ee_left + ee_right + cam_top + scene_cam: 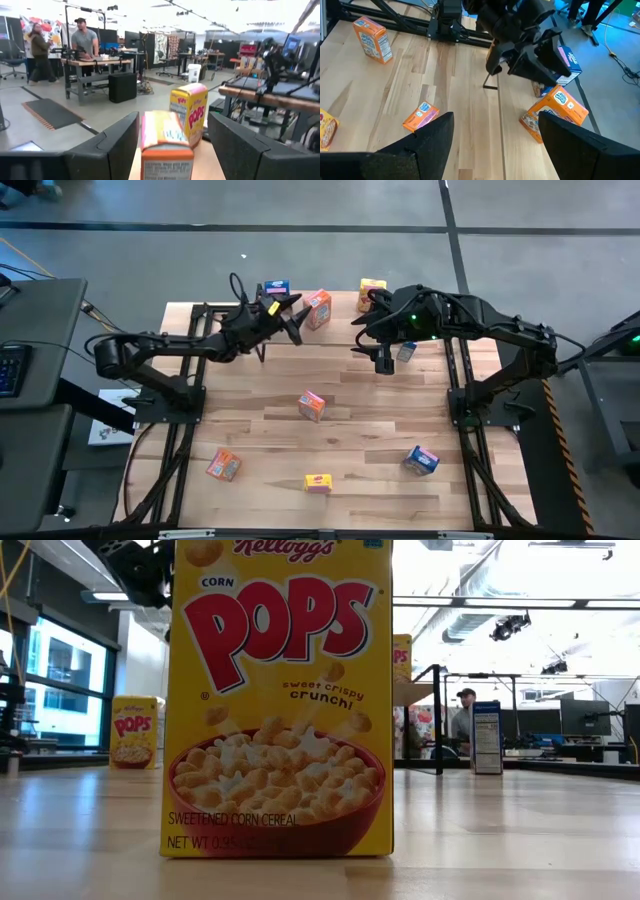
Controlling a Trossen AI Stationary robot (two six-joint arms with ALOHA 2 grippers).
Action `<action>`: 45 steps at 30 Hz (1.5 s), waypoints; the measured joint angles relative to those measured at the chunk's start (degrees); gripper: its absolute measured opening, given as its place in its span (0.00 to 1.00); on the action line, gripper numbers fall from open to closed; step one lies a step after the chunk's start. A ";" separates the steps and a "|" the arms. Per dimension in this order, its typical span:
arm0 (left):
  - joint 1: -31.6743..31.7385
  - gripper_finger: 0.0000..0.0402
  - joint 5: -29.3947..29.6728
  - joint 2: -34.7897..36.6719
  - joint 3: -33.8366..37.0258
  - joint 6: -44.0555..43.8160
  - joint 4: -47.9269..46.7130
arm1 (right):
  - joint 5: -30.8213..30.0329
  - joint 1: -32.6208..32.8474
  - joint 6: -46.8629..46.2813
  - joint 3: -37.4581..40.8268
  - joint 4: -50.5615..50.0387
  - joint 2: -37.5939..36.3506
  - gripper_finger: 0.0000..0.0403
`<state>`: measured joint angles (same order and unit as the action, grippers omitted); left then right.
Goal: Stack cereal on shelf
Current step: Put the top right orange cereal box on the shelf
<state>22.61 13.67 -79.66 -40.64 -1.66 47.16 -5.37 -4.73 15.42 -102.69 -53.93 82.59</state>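
- High view: the left hand reaches to the far edge of the tabletop. Its fingers are apart and hold nothing. An orange box stands just beside its tips, on the side toward the right arm. A blue box sits just past the hand, at the far edge.
- High view: the right hand hangs over the far part of the tabletop. Its fingers are apart and hold nothing. A small blue box is right next to it. A yellow box is past the hand, at the far edge.
- High view: more boxes lie well back from both hands. One orange box is in the middle. An orange box, a yellow box and a blue box lie near the front edge.
- Low view: a big yellow Corn Pops box stands right at the camera. Another yellow box stands far back. A blue box stands far off. The shelf shows behind the big box, with a yellow box on top. A person is far away in the room.
- Left wrist view: the left hand's fingers are wide apart. An orange box stands between them, but they do not touch it. A yellow box stands just behind it. Two people are in the room.
- Right wrist view: the right hand's fingers are apart over bare wood. The left hand is ahead, with an orange box near it.
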 joint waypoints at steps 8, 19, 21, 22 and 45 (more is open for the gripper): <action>-2.81 0.57 -0.04 5.20 0.00 -2.63 -4.46 | -0.02 0.02 -0.95 0.00 0.02 0.00 0.70; -8.33 0.57 -5.80 6.87 0.00 -0.21 -14.87 | -0.28 0.02 -3.85 0.02 -2.56 -0.02 0.70; -8.74 0.57 -5.33 6.87 0.02 -0.18 -18.55 | -0.38 0.02 -4.55 0.02 -3.29 -0.02 0.70; -8.87 0.57 -5.07 6.87 0.02 -0.20 -20.28 | -0.39 0.01 -4.88 0.02 -3.56 -0.02 0.70; -8.28 0.57 8.59 -2.68 0.11 9.31 -19.65 | -0.44 0.01 -4.46 0.02 -3.67 -0.09 0.70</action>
<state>14.33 22.26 -82.34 -40.53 7.64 27.51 -5.80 -4.72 10.96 -102.67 -57.60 82.50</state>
